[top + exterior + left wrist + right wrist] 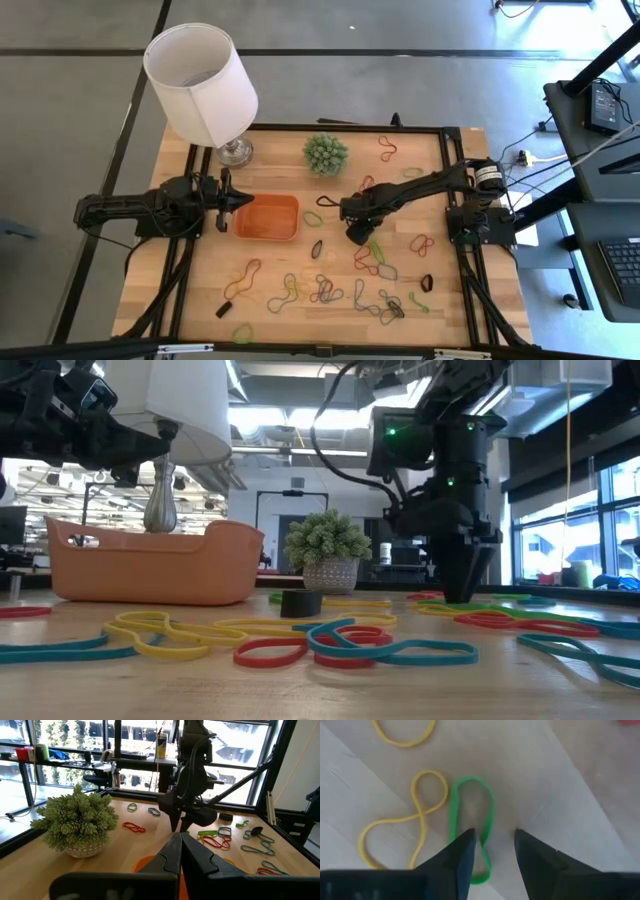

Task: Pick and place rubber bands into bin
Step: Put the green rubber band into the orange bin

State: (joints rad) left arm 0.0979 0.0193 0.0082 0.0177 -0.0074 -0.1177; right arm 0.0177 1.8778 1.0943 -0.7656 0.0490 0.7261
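Right claw (357, 236) points down at the surface (270, 268) with its fingers parted a little and nothing gripped between them; in the right wrist view one fingertip (465, 851) overlaps a green rubber band (472, 827) lying flat, while the other fingertip stands just beside that loop on bare wood. Left claw (232, 203) is closed, holds nothing and hangs at the near rim of the bin.

Beyond the left claw stands a lamp with a white lampshade (200, 82), the largest thing on the surface. The bin (267, 217), orange and shallow, lies between the two claws, nearer the left one. A small potted plant (326, 154) stands behind the right claw, well apart from it. Rubber bands (335, 293) in green, red, yellow and black lie scattered across the surface around and in front of the right claw; a twisted yellow band (402, 822) lies just beside the green one.
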